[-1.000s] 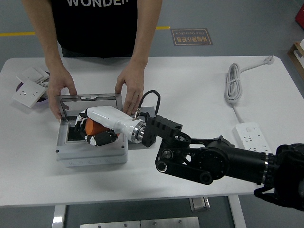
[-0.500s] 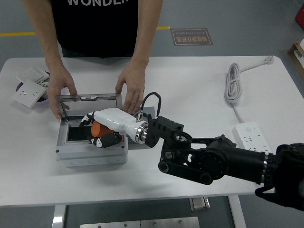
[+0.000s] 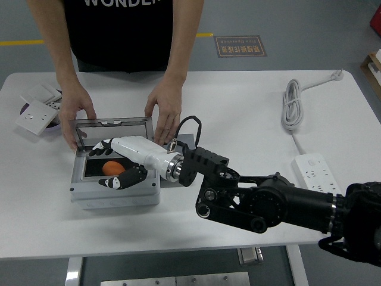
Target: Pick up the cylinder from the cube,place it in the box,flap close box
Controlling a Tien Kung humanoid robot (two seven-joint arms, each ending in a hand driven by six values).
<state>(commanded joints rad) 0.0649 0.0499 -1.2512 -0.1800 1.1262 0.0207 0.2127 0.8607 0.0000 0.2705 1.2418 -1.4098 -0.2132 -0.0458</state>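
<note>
An orange cylinder lies inside the grey box on its dark floor. The box's clear lid stands open at the back. My right hand hovers over the box with fingers spread, thumb below and fingers above the cylinder, not gripping it. A dark cube sits behind my wrist, mostly hidden. A person's two hands rest at the box's back corners, one on the left steadying the lid. My left arm is out of view.
White wall sockets lie at the far left. A coiled white cable and a white power strip lie on the right. The table's near edge runs close below the box.
My right hand opened and let go of the orange cylinder, which now lies in the box. The hand shifted slightly left and its fingers spread.
</note>
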